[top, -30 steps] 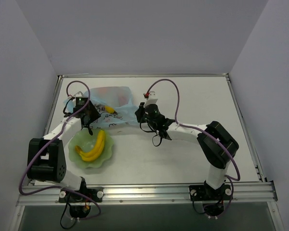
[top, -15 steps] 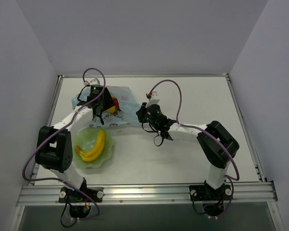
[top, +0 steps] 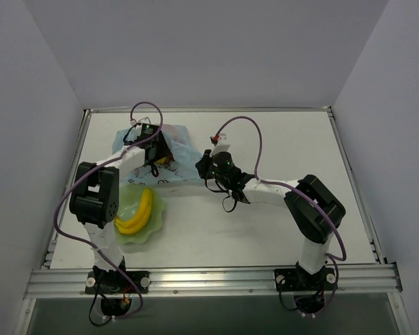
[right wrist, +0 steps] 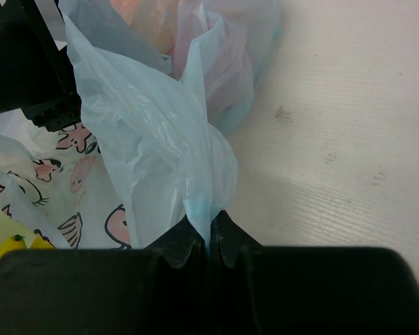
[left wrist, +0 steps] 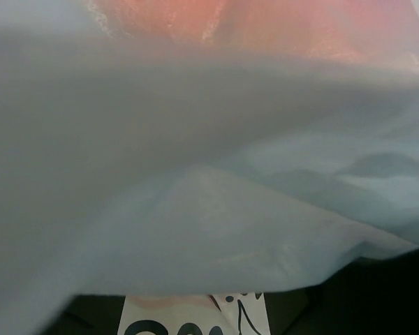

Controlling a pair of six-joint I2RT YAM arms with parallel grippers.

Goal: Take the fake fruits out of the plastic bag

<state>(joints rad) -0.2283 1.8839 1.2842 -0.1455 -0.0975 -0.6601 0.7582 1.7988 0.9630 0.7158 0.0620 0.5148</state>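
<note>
The light-blue plastic bag (top: pixel 181 143) lies at the back left of the table. My left gripper (top: pixel 156 155) is pushed into its mouth. In the left wrist view bag film (left wrist: pixel 195 174) fills the frame, with an orange-pink patch of it showing at the top. Dark finger shapes stand wide apart at the bottom corners, nothing gripped between them. My right gripper (right wrist: pixel 209 223) is shut on a pinched fold of the bag (right wrist: pixel 160 125), holding it up. A yellow banana bunch (top: pixel 138 211) lies in the pale green bowl (top: pixel 156 222).
The bowl sits near the left arm's base, just in front of the bag. The banana's tip (right wrist: pixel 7 248) shows at the lower left of the right wrist view. Bare white table (right wrist: pixel 349 118) lies right of the bag.
My left gripper has swung from beside the bowl back and to the right into the bag's mouth, its jaws now closing. The right gripper has kept its hold on the bag.
</note>
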